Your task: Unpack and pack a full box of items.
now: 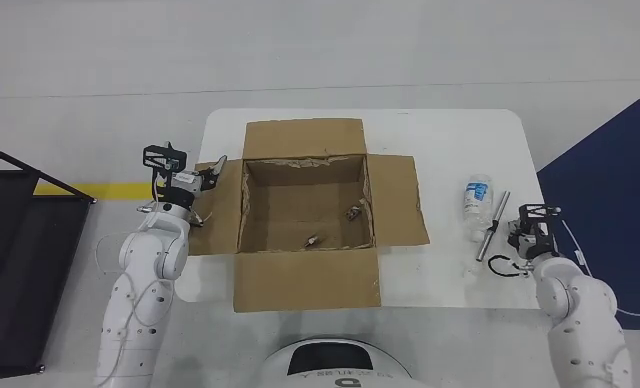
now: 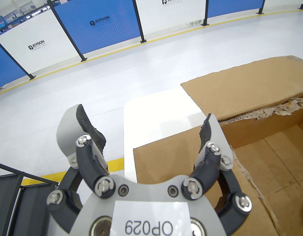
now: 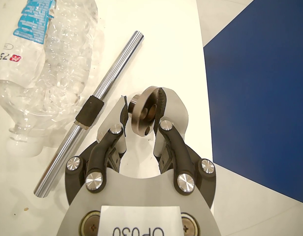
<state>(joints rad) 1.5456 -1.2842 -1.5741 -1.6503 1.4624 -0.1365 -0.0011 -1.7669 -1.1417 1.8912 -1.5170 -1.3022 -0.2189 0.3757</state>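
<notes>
An open cardboard box (image 1: 250,219) sits mid-table with its flaps spread; two small items (image 1: 353,212) (image 1: 313,240) lie on its floor. My left gripper (image 2: 144,114) is open and holds nothing, hovering at the box's left flap (image 2: 163,160), also seen from above (image 1: 212,176). At the table's right end, my right gripper (image 3: 142,96) (image 1: 528,233) is shut on a round metal flange (image 3: 141,114), low over the tabletop. Beside it lie a steel rod (image 3: 112,69) (image 1: 493,226) with a black band and a crushed clear plastic bottle (image 3: 50,57) (image 1: 476,200).
A black cable loop hangs from the arm near the right gripper. The table's right edge is close to that gripper, with blue floor beyond. A dark rack (image 1: 30,268) stands off the table's left side. Torn paper padding (image 2: 277,110) lines the box's inner rim.
</notes>
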